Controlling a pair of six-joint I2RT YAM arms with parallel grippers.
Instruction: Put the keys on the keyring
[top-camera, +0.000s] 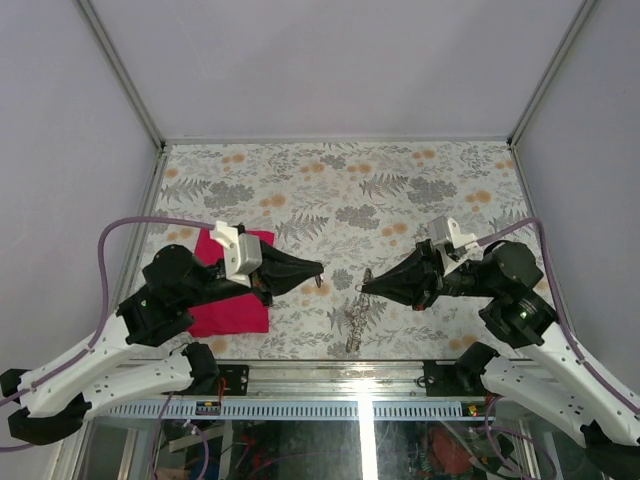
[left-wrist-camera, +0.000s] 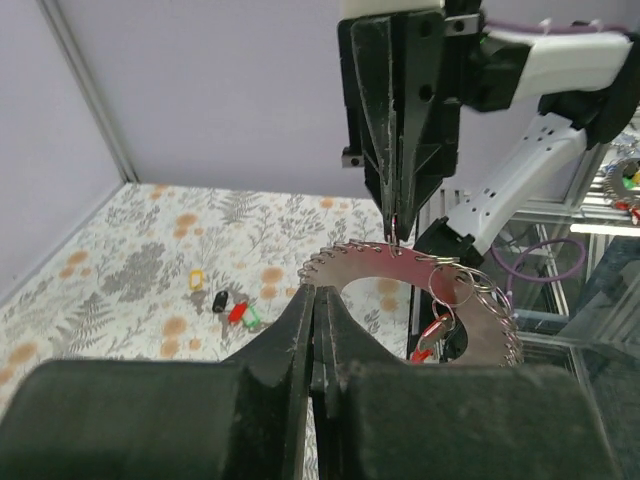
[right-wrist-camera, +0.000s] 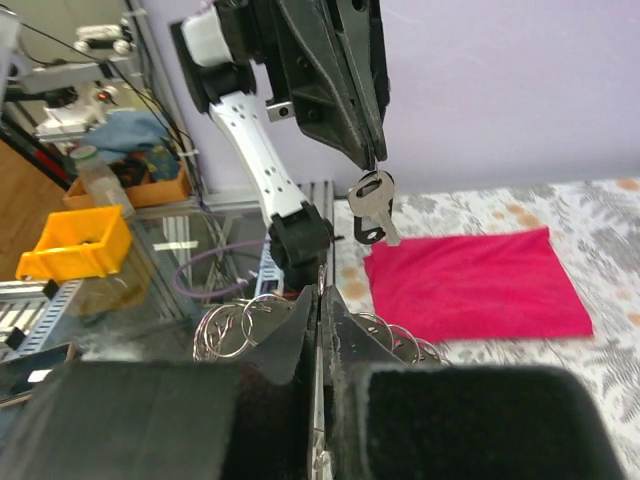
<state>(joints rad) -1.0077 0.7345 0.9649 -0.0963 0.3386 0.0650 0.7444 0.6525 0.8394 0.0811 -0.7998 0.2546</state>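
Two arms are nose to nose above the front of the surface (top-camera: 400, 190). The left end effector (right-wrist-camera: 373, 165) is pinched tight on a small silver key (right-wrist-camera: 373, 212), which dangles just below its tip. Opposite it, the right end effector (left-wrist-camera: 397, 228) is clamped on the top edge of the keyring (left-wrist-camera: 350, 260). The silvery loop hangs beneath, and what looks like a red-headed key sits among its small rings. The tips are close but not touching.

Loose keys (left-wrist-camera: 232, 308) with yellow, black, red and green heads lie on the surface well apart from the action. The magenta cloth (right-wrist-camera: 478, 282) sits beneath the left arm.

This reads as the threading step: key in hand, ring presented. The next move calls for fine alignment, bringing the key's hole onto a loop while the ring is held steady. The freely hanging key looks like the tricky part.
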